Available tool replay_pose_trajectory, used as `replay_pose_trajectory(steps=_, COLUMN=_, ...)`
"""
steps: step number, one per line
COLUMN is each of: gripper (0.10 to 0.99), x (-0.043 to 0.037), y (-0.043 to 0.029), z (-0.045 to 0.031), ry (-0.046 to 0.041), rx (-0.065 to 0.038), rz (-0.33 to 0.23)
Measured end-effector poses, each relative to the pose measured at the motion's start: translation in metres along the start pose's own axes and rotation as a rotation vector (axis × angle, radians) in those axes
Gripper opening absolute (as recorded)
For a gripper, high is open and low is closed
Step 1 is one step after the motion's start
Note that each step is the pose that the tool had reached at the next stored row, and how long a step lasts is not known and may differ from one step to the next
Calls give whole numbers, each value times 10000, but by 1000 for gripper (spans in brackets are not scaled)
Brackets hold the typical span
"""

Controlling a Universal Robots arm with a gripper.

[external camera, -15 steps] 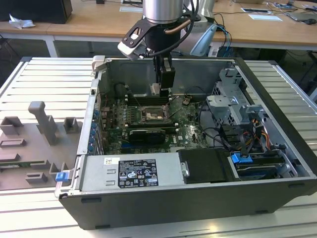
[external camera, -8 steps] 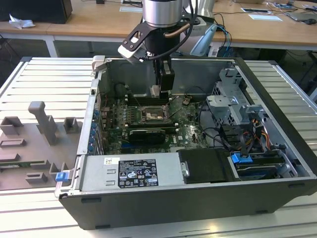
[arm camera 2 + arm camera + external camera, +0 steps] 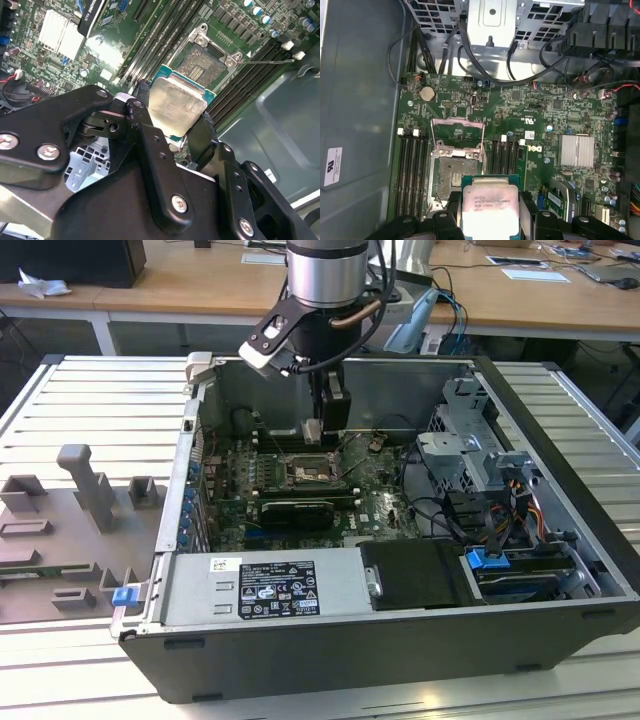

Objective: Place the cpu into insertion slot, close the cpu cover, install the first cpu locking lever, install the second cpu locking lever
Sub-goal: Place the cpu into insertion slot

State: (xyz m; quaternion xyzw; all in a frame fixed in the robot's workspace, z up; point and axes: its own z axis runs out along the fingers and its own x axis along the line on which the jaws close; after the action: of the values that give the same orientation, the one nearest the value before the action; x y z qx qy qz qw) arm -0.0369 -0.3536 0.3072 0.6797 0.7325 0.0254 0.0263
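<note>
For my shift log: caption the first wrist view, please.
Gripper holding the cpu near the empty insertion slot, with the cpu cover standing open.

Illegible print on cpu (image 3: 491, 207)

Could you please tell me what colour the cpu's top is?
The cpu top is pale silver-beige, clearest in the second wrist view.

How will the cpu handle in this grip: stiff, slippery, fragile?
Probably stiff: the cpu lies flat and unbent in the gripper. Its smooth metal top looks slippery, and gripped by thin edges it could twist or slip.
</note>
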Motion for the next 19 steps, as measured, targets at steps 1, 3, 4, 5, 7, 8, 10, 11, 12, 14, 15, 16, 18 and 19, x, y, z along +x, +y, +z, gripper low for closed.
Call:
replay_pose_trajectory(steps=1, gripper=541, x=0, y=-1, z=14, ry=0, rx=8, rz=0)
replay_pose_trajectory(steps=3, gripper=541, x=0, y=-2, z=33, ry=1, rx=15, rz=0)
replay_pose_trajectory(steps=4, gripper=541, x=2, y=-4, z=64, ry=0, rx=23, rz=-1)
replay_pose_trajectory(steps=5, gripper=541, x=4, y=-6, z=93, ry=-2, rx=29, rz=-2)
replay_pose_trajectory(steps=7, gripper=541, x=11, y=-10, z=150, ry=-20, rx=58, rz=-1)
replay_pose_trajectory(steps=8, gripper=541, x=12, y=-11, z=164, ry=-23, rx=64, rz=-2)
replay_pose_trajectory(steps=10, gripper=541, x=14, y=-13, z=189, ry=-23, rx=83, rz=2)
replay_pose_trajectory(steps=11, gripper=541, x=18, y=-14, z=202, ry=-23, rx=102, rz=6)
replay_pose_trajectory(steps=12, gripper=541, x=21, y=-14, z=211, ry=-23, rx=113, rz=10)
replay_pose_trajectory(steps=14, gripper=541, x=45, y=-13, z=232, ry=-37, rx=159, rz=107)
replay_pose_trajectory(steps=15, gripper=541, x=47, y=-13, z=238, ry=-39, rx=164, rz=151)
replay_pose_trajectory(steps=16, gripper=541, x=52, y=-14, z=247, ry=-45, rx=168, rz=248)
replay_pose_trajectory(steps=18, gripper=541, x=64, y=-15, z=263, ry=-51, rx=172, rz=320)
replay_pose_trajectory(steps=19, gripper=541, x=73, y=-15, z=282, ry=-52, rx=175, rz=344)
